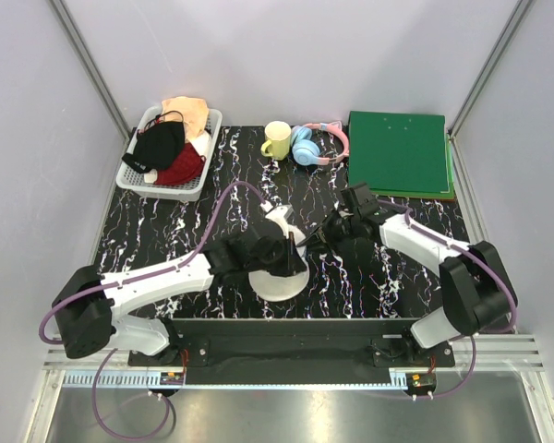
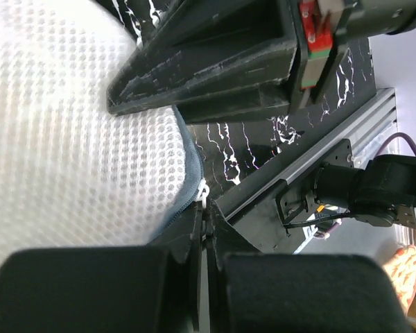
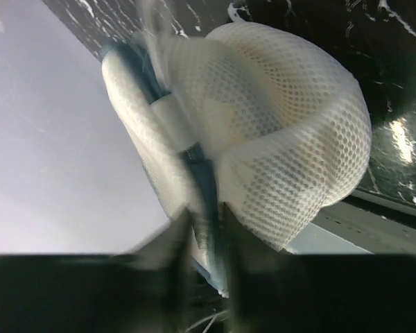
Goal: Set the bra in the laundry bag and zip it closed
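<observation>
The white mesh laundry bag [image 1: 275, 277] lies at the table's middle front, its halves folded together with one edge raised [image 1: 279, 219]. My left gripper [image 1: 294, 261] is on its right rim. In the left wrist view my left gripper [image 2: 206, 218] is shut on the small white zipper pull [image 2: 203, 196] beside the mesh [image 2: 69, 139]. My right gripper [image 1: 316, 235] comes in from the right. In the right wrist view it [image 3: 206, 222] pinches the bag's blue-grey zipper rim [image 3: 201, 173], blurred. The bra is hidden; no bright yellow cloth shows.
A white slatted basket [image 1: 192, 187] with black, dark red and peach garments stands at the back left. A yellow mug [image 1: 277, 140], blue and pink headphones [image 1: 312, 145] and a green board [image 1: 397, 152] stand along the back. The metal table rail [image 2: 312, 149] is close.
</observation>
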Controlling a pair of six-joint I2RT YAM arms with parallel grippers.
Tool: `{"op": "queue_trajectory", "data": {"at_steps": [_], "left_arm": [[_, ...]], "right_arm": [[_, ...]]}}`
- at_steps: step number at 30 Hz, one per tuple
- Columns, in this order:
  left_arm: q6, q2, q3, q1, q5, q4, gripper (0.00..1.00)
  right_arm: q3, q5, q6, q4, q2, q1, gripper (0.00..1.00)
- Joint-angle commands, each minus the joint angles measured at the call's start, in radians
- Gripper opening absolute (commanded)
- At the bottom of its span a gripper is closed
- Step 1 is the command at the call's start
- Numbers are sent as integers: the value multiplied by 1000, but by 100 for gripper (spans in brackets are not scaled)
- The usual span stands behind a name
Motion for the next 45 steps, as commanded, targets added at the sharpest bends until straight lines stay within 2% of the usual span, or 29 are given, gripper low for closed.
{"op": "queue_trajectory", "data": {"at_steps": [1,2,7,10,11,14,16,17,19,20,21,23,24,27,28,29,31,32,33,34,36,40,43,45], "left_arm": [[2,-32,39,41,35,27,0],[3,-48,28,51,33,7,0],[14,-205,-13,215,-11,-281,0],[65,-271,-58,298,-23,-377,0],[91,-301,-67,311,-19,-389,0],[109,-307,-96,328,30,-384,0],[93,-292,-101,326,102,-325,0],[79,-284,-99,326,122,-297,0],[34,-258,-85,326,161,-199,0],[20,-247,-78,323,168,-168,0],[10,-218,-62,323,173,-142,0],[-10,-186,-18,322,170,-85,0],[-13,-157,-4,319,162,-76,0],[-20,-112,43,308,162,-48,0],[-15,-88,53,305,164,-47,0],[-13,-80,59,300,167,-45,0],[0,-68,73,294,179,-43,0],[3,-65,73,292,181,-47,0],[2,-65,70,291,184,-48,0],[-1,-66,70,289,185,-47,0],[-3,-66,70,282,193,-48,0],[-6,-66,74,272,201,-48,0],[-12,-69,77,269,197,-51,0],[-10,-77,79,269,193,-54,0]], "right_arm": [[4,-65,40,110,44,6,8],[13,-69,18,110,53,-3,0],[31,-103,-107,104,66,-95,0],[132,-157,-285,28,142,-141,0],[218,-166,-395,-11,173,-145,0],[405,-152,-572,-173,274,-137,0],[525,-110,-644,-310,352,-105,0],[671,-90,-711,-366,418,-86,0],[837,-27,-802,-564,499,-21,11],[1001,14,-824,-641,579,-5,20],[1080,127,-845,-799,614,4,37],[1169,243,-861,-885,626,9,52],[1161,356,-856,-887,604,9,65],[1044,464,-843,-853,476,9,81],[1003,461,-815,-836,437,10,87],[899,446,-794,-810,355,10,88],[770,322,-691,-677,272,10,90],[637,267,-647,-611,195,10,91],[574,175,-596,-459,161,19,91],[512,149,-495,-372,132,29,92],[403,136,-430,-207,89,53,91],[366,122,-346,-114,118,79,87],[341,93,-294,-54,150,81,79],[320,84,-269,-17,162,81,69]]}}
